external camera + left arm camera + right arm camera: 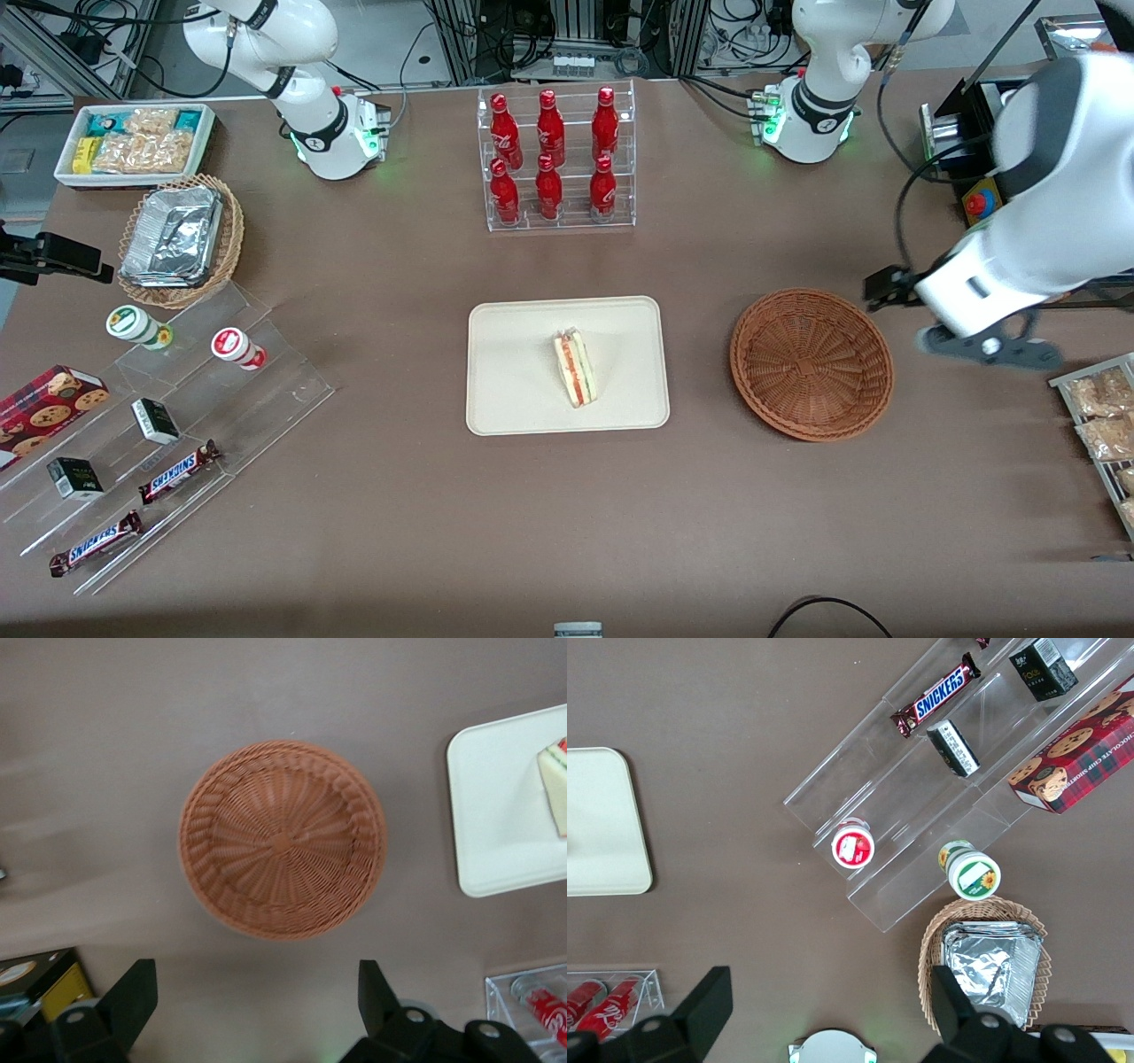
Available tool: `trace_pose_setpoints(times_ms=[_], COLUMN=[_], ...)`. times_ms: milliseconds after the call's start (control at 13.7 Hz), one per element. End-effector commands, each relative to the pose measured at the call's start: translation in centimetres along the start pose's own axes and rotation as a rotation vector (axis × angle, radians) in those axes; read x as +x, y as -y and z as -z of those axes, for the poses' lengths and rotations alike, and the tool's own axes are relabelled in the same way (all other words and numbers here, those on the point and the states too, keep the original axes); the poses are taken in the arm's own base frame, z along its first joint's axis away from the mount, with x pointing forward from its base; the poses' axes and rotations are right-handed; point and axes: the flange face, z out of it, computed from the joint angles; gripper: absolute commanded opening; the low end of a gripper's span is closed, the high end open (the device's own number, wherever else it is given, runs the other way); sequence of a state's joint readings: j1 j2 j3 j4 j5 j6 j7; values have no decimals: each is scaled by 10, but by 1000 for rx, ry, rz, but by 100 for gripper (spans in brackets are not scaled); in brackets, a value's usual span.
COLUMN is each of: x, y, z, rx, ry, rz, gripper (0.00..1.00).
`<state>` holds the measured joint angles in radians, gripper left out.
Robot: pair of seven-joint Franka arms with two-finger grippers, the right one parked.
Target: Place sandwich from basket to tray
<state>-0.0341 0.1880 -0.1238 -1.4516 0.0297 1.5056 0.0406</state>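
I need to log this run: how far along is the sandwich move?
It looks finished. The sandwich stands on the tray, and the basket is empty. The gripper hangs open above the table beside the basket, holding nothing. Nothing visibly remains.

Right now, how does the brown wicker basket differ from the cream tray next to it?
The basket is round, reddish-brown woven wicker with sloping sides; the tray is a flat, smooth cream rectangle with rounded corners. The basket holds nothing, while the tray carries the sandwich. The basket lies nearer the open gripper, which hangs above the table beside it. Both rest flat on the brown table, side by side and apart.
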Motion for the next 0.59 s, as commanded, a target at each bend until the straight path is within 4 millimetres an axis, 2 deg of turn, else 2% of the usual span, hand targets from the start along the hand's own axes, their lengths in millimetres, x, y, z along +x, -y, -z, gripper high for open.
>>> trace_pose_setpoints(times_ms=[0, 220, 512], x=[-30, -58, -65], y=[17, 38, 57], z=[21, 47, 49], rx=[-8, -7, -8], ry=[9, 10, 15], rz=[-9, -25, 15], gripper=[100, 100, 100])
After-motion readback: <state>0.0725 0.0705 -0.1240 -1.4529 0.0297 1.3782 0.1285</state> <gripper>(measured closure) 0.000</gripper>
